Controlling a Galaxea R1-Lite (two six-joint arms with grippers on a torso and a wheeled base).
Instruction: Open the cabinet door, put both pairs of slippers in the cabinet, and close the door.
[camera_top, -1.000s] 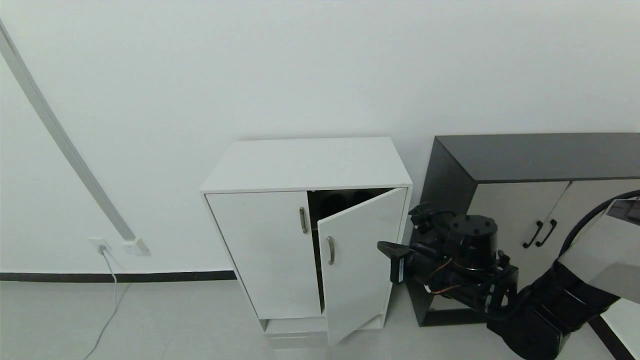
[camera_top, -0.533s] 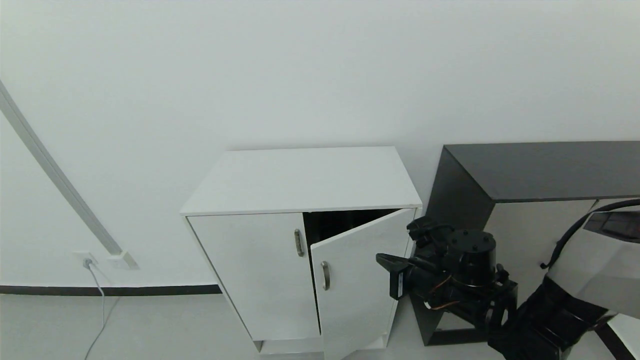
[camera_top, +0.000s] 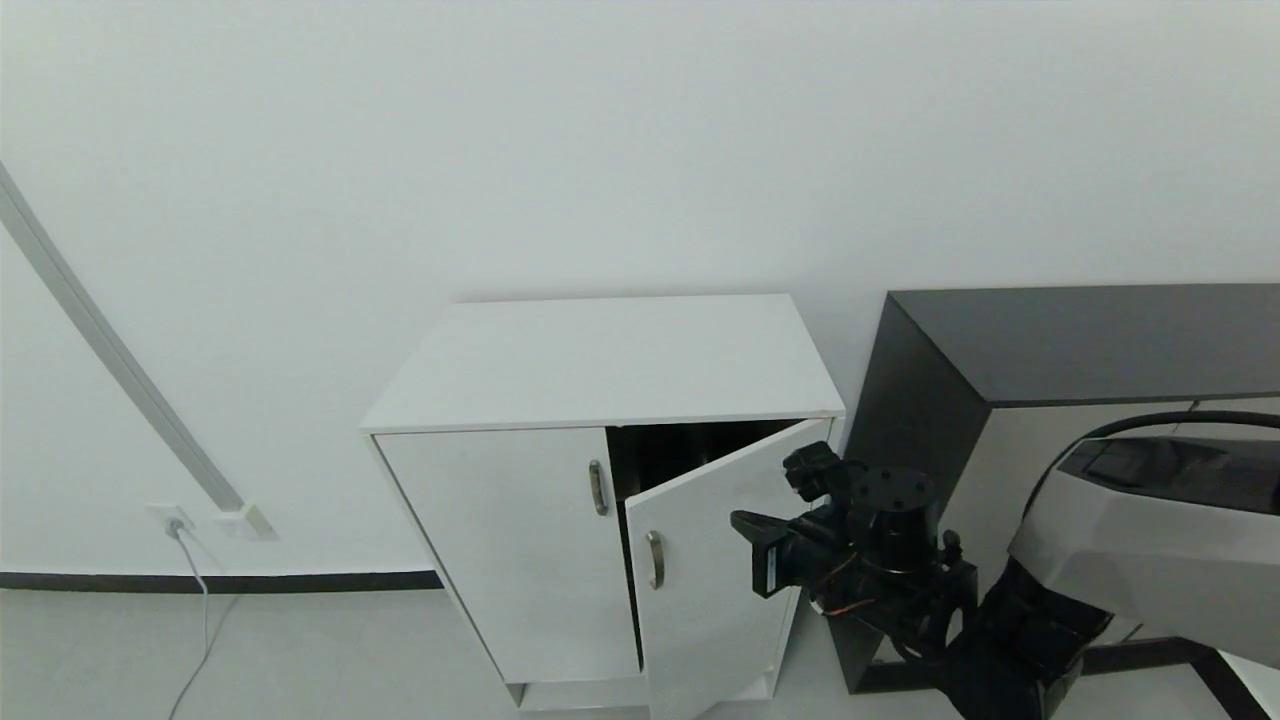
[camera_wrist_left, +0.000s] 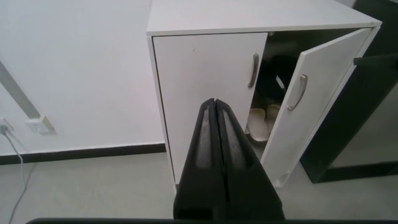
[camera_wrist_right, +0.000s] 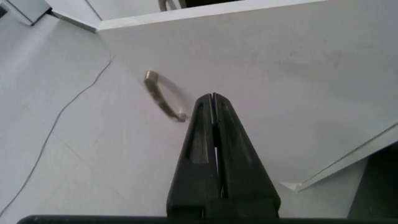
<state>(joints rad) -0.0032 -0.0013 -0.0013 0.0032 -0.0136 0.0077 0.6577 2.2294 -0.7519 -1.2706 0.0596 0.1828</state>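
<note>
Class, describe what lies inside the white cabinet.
Through the gap, pale slippers lie low down; a dark shape above them is unclear. The shut left door and half-open right door hide the rest.

the right arm (camera_top: 1010, 650) comes in low on the robot's right and stretches forward and inward, its black forearm rising to the right wrist (camera_top: 890, 515), which is capped by a round black housing. beyond the wrist the right jaws point toward the robot's left, held roughly level. seen from the wrist camera, they are pressed flat together with no gap. the left jaws are likewise pressed together, a single seam between them, aimed forward and slightly down.
</note>
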